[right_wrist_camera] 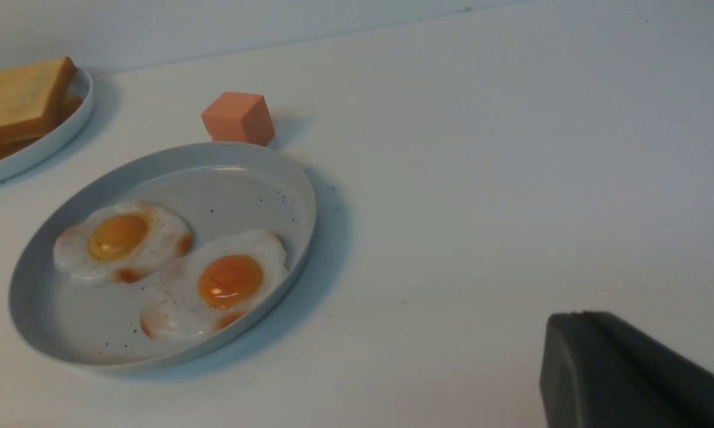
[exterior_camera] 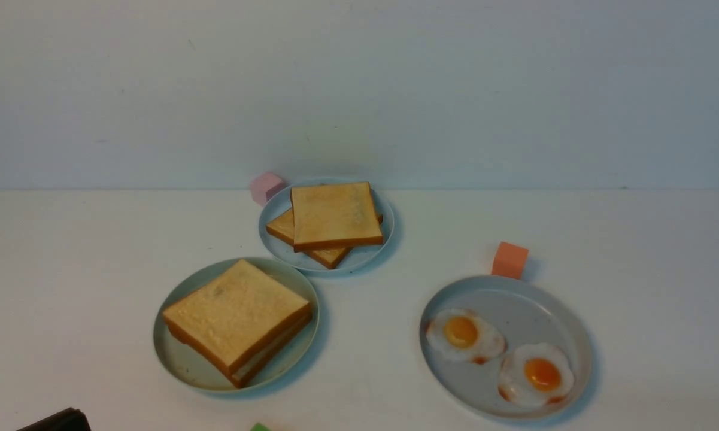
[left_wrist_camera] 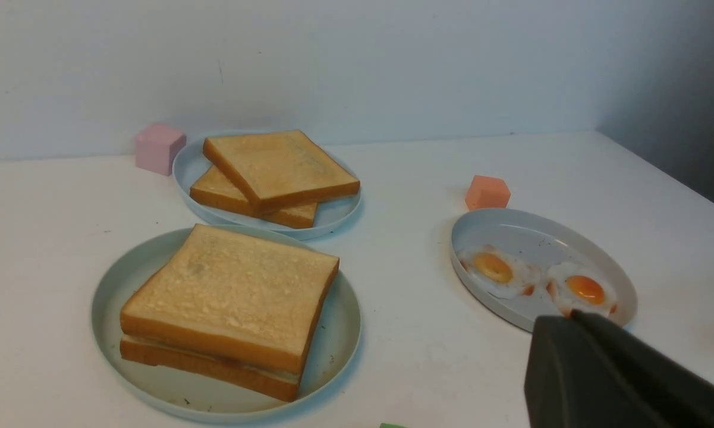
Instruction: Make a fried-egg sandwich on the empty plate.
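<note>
Sandwich point(exterior_camera: 237, 321) sits on the mint plate point(exterior_camera: 179, 359) — both hands mostly cropped out (grip unreadable).

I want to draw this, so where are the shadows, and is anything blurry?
Front view: soft shadows fall right of the mint plate and egg plate. Right wrist view: the orange cube shadows the table; the dark pincer corner looks blurry. Left wrist view: the far right wall darkens.
</note>
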Motion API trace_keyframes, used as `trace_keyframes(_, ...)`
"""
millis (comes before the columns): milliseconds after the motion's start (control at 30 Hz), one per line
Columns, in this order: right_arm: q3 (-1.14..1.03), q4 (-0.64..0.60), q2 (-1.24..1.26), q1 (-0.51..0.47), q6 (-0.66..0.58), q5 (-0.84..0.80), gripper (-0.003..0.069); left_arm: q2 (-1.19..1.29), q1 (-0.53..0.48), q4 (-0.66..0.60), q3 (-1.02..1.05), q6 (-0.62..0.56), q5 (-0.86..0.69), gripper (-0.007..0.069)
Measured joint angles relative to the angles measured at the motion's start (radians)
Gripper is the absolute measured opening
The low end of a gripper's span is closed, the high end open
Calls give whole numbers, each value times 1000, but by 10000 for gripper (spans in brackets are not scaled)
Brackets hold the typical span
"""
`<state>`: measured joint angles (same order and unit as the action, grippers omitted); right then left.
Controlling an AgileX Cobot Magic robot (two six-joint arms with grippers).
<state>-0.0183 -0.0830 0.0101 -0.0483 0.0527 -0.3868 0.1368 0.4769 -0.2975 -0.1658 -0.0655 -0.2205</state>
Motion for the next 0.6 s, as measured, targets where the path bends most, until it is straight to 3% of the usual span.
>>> trace_keyframes(400, 1, 0, 0, 0, 0, -3, -3, 0, -24, 44, 0, 4, 19, 3)
trace_keyframes(600, 1, 0, 0, 0, 0, -3, 0, -66, -236, 121, 1, 56, -1, -13)
